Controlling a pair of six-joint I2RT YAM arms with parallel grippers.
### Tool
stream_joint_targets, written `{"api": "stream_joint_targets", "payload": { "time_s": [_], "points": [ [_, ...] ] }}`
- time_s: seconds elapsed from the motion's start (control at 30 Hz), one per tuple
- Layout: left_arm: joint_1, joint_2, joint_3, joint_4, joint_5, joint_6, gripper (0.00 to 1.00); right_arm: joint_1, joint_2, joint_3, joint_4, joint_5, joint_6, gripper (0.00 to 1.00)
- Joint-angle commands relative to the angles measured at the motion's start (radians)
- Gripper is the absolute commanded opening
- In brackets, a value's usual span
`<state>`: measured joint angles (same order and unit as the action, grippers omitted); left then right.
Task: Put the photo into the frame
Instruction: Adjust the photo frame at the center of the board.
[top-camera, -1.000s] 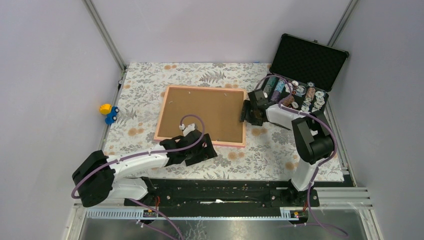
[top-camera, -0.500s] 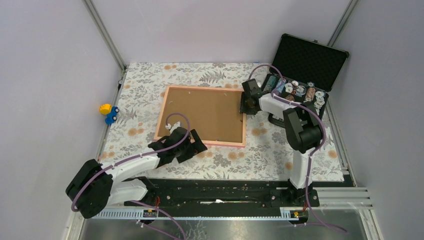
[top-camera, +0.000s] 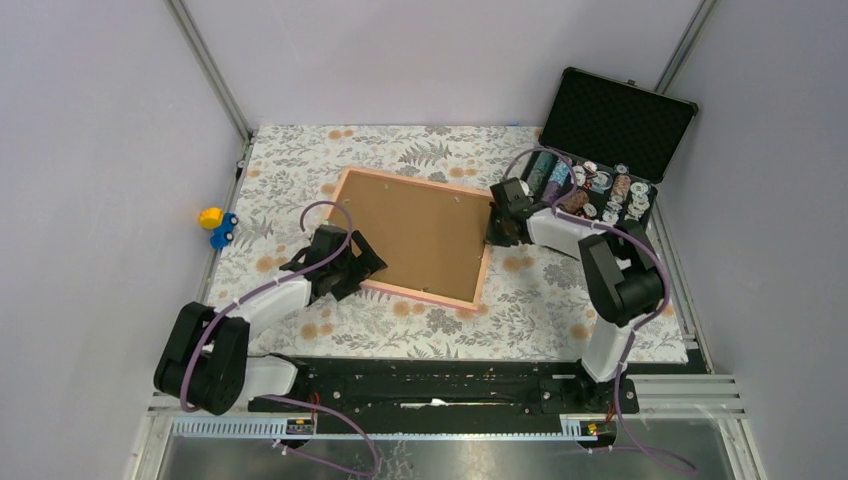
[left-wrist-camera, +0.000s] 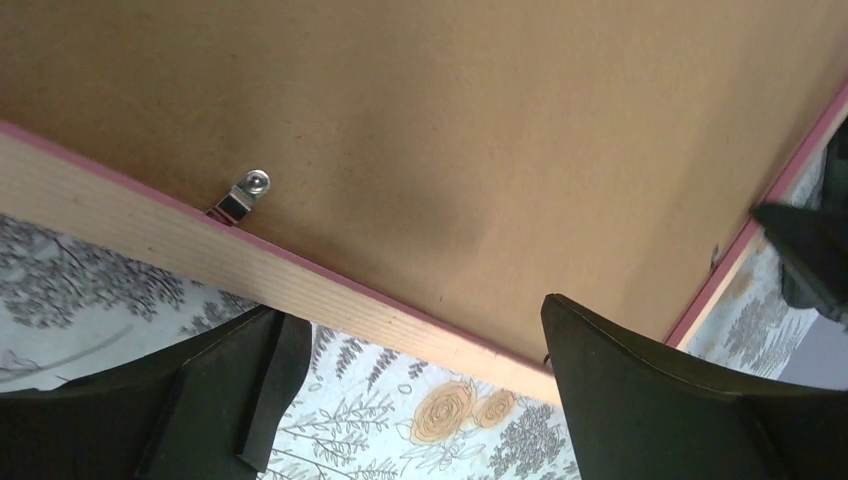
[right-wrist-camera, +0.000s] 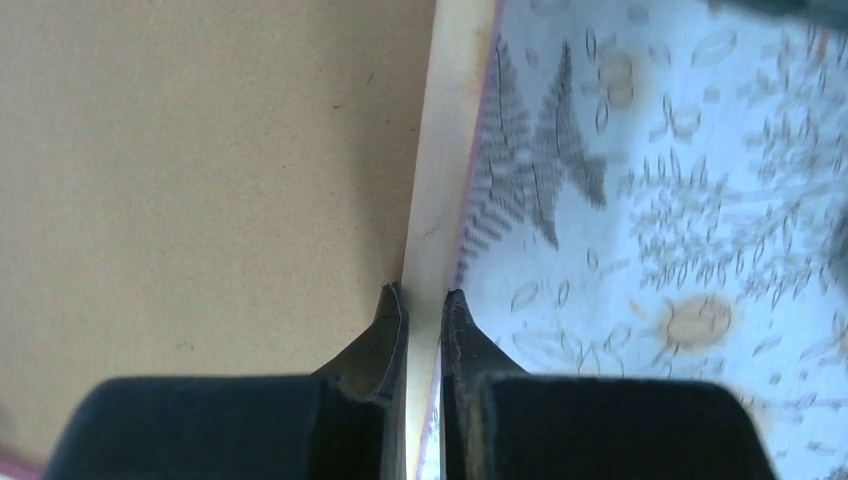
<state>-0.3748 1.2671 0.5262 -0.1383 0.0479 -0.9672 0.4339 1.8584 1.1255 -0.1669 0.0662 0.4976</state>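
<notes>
The salmon-pink frame (top-camera: 420, 294) lies face down on the floral cloth, its brown board (top-camera: 415, 235) up and its sides askew to the table. My right gripper (top-camera: 494, 230) is shut on the frame's right rail; in the right wrist view the rail (right-wrist-camera: 450, 150) runs between the tips of the gripper (right-wrist-camera: 425, 295). My left gripper (top-camera: 358, 270) stands open at the frame's near-left corner. In its wrist view the left gripper (left-wrist-camera: 415, 330) straddles the near rail (left-wrist-camera: 300, 290) without touching it, beside a metal clip (left-wrist-camera: 245, 195). The photo is out of view.
An open black case (top-camera: 620, 120) with several small items stands at the back right, close behind the right arm. A yellow and blue toy (top-camera: 216, 225) sits at the cloth's left edge. Grey walls close in both sides.
The right gripper closed on the frame's right rail. The frame turned slightly clockwise. The left arm swung left along the near rail to the near-left corner, still open.
</notes>
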Motion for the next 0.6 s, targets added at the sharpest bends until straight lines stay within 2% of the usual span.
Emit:
{"api": "stream_joint_targets", "payload": {
  "time_s": [0.0, 0.23, 0.37, 0.43, 0.57],
  "points": [
    [0.065, 0.073, 0.046, 0.021, -0.011, 0.082, 0.98, 0.08, -0.094, -0.155, -0.034, -0.218, 0.059, 0.01],
    [0.102, 0.151, 0.139, 0.02, -0.044, 0.132, 0.99, 0.182, -0.23, -0.407, 0.083, -0.34, 0.145, 0.08],
    [0.12, 0.192, 0.153, 0.052, -0.045, 0.148, 0.99, 0.291, -0.288, -0.498, 0.211, -0.403, 0.247, 0.2],
    [0.133, 0.206, 0.156, 0.064, -0.045, 0.154, 0.99, 0.322, -0.308, -0.488, 0.229, -0.415, 0.264, 0.3],
    [0.149, 0.211, 0.163, 0.111, -0.015, 0.211, 0.99, 0.332, -0.381, -0.437, 0.205, -0.449, 0.246, 0.58]
  ]
}}
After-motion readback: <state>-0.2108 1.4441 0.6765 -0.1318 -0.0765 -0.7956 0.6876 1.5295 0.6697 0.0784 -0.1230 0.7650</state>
